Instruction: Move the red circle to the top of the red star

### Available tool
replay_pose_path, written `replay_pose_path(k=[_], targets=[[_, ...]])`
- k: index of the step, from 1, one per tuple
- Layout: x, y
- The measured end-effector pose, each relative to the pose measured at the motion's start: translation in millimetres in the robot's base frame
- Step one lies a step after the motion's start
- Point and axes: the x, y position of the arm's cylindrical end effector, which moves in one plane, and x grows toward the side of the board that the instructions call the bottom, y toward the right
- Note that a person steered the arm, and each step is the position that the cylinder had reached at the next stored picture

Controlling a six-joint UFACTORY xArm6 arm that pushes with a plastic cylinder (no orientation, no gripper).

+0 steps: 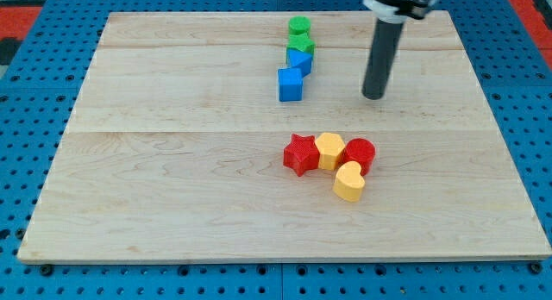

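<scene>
My tip (374, 96), with no pincer to see, sat at twelve o'clock from the red circle (359, 153), not yet pushing it toward the red star (300, 153).

So on my board (172, 188) there are 2 clusters. Toward the view's top, 4 blocks run in a line: green circle (298, 26), green star (302, 47), a blue block (299, 61), then the blue cube (291, 84) lowest. Below them sits a touching row: red star (300, 153), yellow hexagon (329, 150), red circle (359, 154), left to right. The yellow heart (349, 181) is tucked under the last 2. My tip (373, 96) rests right of the cube, above the red circle, well apart.
</scene>
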Motion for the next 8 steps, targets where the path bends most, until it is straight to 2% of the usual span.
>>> replay_pose_path(k=[1, 2, 3, 4, 6, 8], targets=[[36, 61], [84, 89], [129, 34], [134, -6], [133, -10], [97, -29]])
